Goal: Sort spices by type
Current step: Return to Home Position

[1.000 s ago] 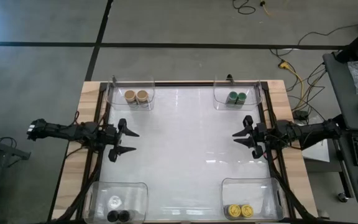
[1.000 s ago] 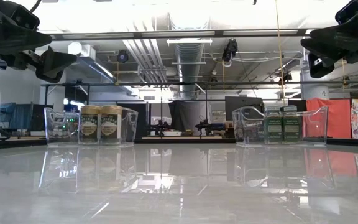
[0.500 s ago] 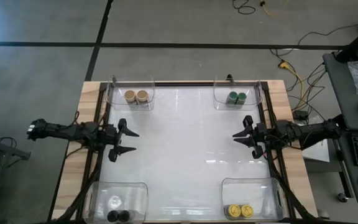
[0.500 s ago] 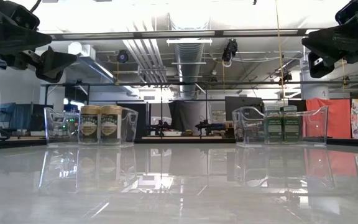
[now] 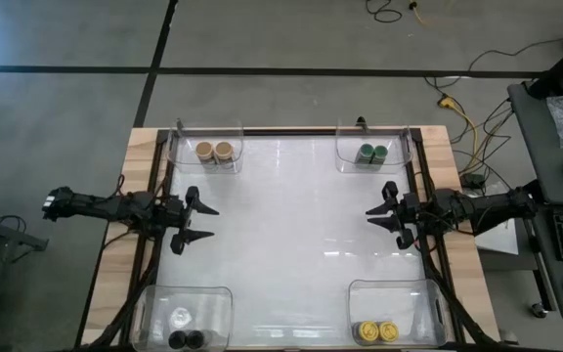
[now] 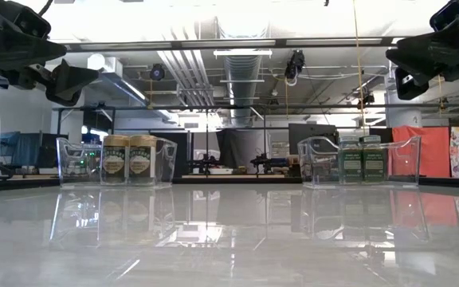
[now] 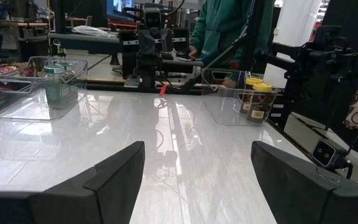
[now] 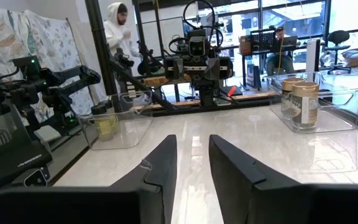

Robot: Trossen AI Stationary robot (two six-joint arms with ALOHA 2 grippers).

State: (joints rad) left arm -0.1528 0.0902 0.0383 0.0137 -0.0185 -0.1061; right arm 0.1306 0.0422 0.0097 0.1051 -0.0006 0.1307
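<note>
From above, you see the left claw (image 5: 203, 222) at 9 o'clock on the worktop (image 5: 291, 215), its fingers spread wide and holding nothing. The right claw (image 5: 371, 219) sits at 3 o'clock, its fingers also apart but by a narrower gap, and it is empty too. Four clear tubs (image 5: 195, 296) stand in the corners. The two tan-lidded jars (image 5: 214, 152) are at 11 o'clock, the two green-lidded jars (image 5: 370, 154) at 1 o'clock, the two yellow-lidded jars (image 5: 376, 332) at 5 o'clock and the two black-lidded jars (image 5: 186, 339) at 7 o'clock. Each pair stands side by side in its own tub.

From worktop height, both claws hang high, well above the surface. The left claw (image 6: 74, 64) is at 10 o'clock and the right claw (image 6: 393, 68) at 2 o'clock. The tan-lidded jars (image 6: 128, 159) and green-lidded jars (image 6: 360, 161) stand upright in their tubs at the far edge.

Past the left claw's wide-set fingers (image 7: 114, 177) you see the green-lidded jars (image 7: 55, 84) and yellow-lidded jars (image 7: 257, 99) across the worktop. A person (image 7: 222, 31) in a green top stands behind them.

Past the right claw's fingers (image 8: 163, 165), which are close together with a slim gap, you see the tan-lidded jars (image 8: 300, 99). A person in a white hood (image 8: 120, 31) stands beyond the worktop.
</note>
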